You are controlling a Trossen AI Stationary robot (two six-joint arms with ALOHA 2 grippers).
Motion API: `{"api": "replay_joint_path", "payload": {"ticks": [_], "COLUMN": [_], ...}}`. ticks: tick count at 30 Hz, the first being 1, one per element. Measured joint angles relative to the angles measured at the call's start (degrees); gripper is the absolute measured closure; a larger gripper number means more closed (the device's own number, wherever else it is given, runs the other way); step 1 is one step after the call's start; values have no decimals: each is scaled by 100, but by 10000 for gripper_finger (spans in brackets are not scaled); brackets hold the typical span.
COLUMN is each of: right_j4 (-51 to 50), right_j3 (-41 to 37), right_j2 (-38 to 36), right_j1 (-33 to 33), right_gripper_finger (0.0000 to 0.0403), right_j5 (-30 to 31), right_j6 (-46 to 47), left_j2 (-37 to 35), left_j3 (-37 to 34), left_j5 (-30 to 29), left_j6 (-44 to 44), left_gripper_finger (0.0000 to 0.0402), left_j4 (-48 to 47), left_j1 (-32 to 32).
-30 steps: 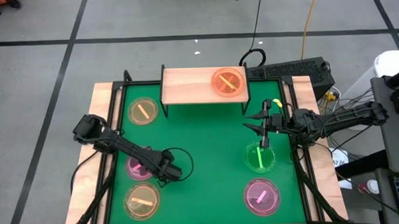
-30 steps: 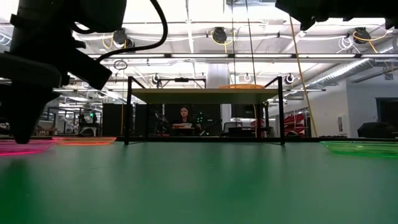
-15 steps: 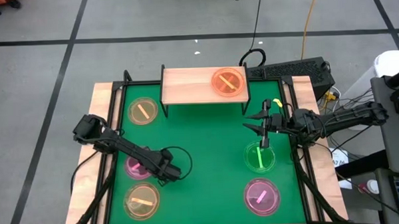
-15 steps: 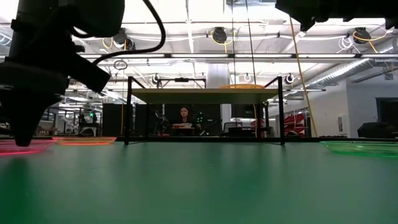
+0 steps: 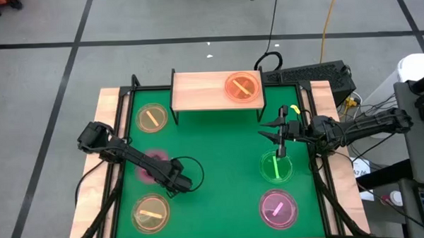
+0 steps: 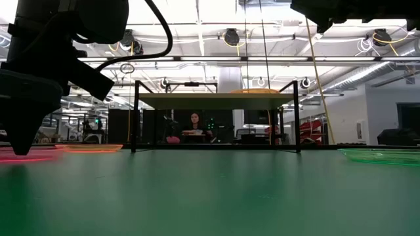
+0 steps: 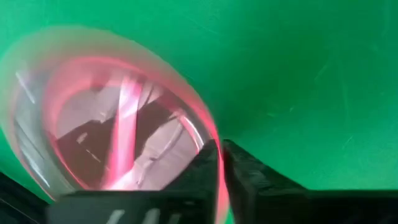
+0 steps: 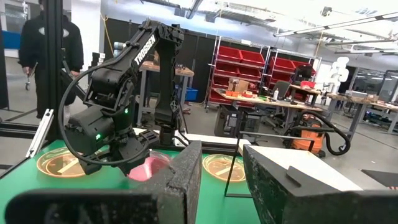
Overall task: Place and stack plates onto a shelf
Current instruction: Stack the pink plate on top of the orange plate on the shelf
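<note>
Your left pincer grips the rim of the translucent pink round plastic plate near the green worktop's left side; your right pincer, parted narrowly, waits above the green plate.

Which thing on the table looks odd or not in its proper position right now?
The pink plate at the left side is blurred and tilted, its rim pinched by the left gripper. The other plates lie flat; one orange plate sits on the shelf.
</note>
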Motion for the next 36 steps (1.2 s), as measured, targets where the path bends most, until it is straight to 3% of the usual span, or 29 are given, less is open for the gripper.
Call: {"api": "replay_joint_path", "payload": {"ticks": [8,17,27,31,36], "right_j4": [2,0,-350,-498,-380], "right_j3": [0,0,0,0,0], "right_j2": [-1,1,-1,-3,-37], "right_j1": [0,0,0,0,-4], "right_gripper_finger": [303,303,303,303,303], "right_j5": [0,0,17,392,425], "right_j6": [-1,-70,-274,-306,-307], "left_j2": [0,0,0,0,0], "left_j3": [173,1312,2568,2922,2999], "left_j5": [1,-498,-2392,-3308,-3793], "left_j6": [710,2014,4301,5342,7316], "left_gripper_finger": [396,398,398,398,398], "left_j4": [-45,-466,-457,-361,435], "left_j1": [81,142,228,443,1020]}}
